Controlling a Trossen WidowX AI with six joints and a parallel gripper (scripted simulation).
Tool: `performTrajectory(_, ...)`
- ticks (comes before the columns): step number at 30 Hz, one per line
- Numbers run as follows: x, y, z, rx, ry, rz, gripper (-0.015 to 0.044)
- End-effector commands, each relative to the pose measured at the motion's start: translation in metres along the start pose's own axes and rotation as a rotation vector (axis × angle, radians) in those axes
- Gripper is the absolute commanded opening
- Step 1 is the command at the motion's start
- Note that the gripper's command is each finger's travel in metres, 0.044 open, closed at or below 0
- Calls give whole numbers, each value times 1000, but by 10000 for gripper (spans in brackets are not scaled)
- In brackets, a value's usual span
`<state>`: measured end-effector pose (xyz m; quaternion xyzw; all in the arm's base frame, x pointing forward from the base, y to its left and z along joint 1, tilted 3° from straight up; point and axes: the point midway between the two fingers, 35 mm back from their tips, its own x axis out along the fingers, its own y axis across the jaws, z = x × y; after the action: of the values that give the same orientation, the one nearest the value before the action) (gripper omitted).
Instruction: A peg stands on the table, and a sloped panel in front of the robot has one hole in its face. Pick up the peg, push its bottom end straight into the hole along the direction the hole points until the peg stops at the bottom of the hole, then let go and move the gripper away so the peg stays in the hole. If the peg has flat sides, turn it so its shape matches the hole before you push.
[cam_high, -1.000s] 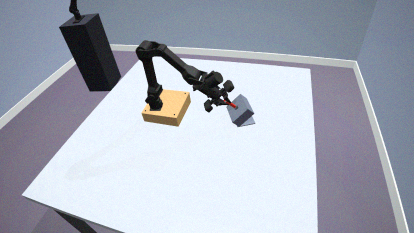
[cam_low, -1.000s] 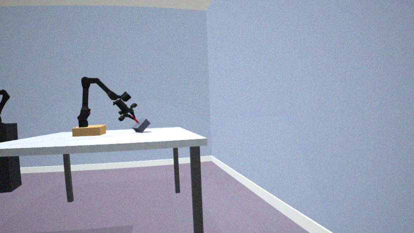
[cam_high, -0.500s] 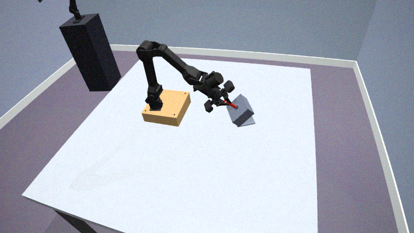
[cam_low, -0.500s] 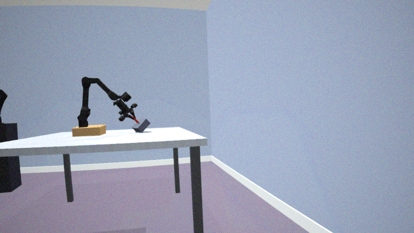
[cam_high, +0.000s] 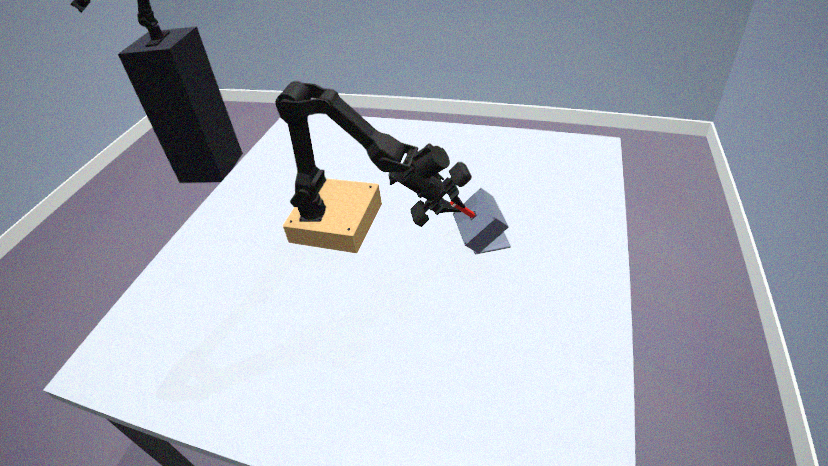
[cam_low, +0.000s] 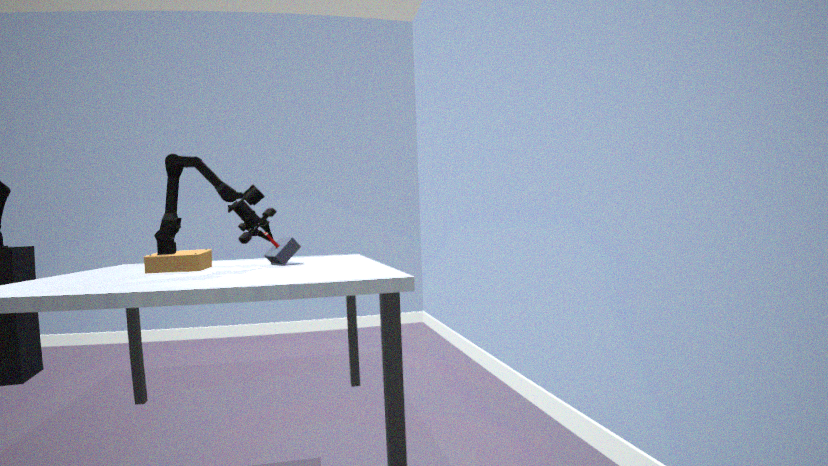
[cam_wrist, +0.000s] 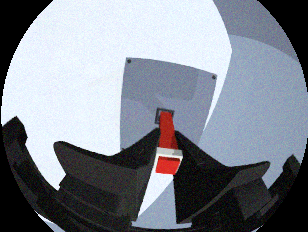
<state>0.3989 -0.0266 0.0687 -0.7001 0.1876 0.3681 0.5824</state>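
Now the pincer (cam_high: 453, 207) (cam_low: 267, 233) (cam_wrist: 165, 133) grips the red peg (cam_high: 467, 211) (cam_low: 271, 239) (cam_wrist: 167, 131), tilted, btm end at the sq. hole (cam_wrist: 159, 116) in the grey blk (cam_high: 478, 215) (cam_low: 283, 252) (cam_wrist: 140, 82).

From my side, the peg's bottom end (cam_wrist: 166, 116) is hard for me to read: it overlaps the hole (cam_wrist: 159, 117) in the sloped panel (cam_high: 478, 217) (cam_low: 283, 252) (cam_wrist: 140, 85), and I cannot tell if it is inside. The hole's depth is hidden from me. At the sloped panel's near side, the gripper (cam_high: 457, 208) (cam_low: 268, 235) (cam_wrist: 165, 133) covers its lower edge in the wrist view. Beyond the wooden base, well apart from the sloped panel, a second arm (cam_high: 147, 17) (cam_low: 2, 199) is cut by the picture's edge.
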Motion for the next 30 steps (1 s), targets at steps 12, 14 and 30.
performTrajectory(12, 9, -1, -2, 3, 2, 1, 0)
performTrajectory(14, 10, -1, -2, 3, 2, 1, 0)
performTrajectory(30, 17, -1, -2, 3, 2, 1, 0)
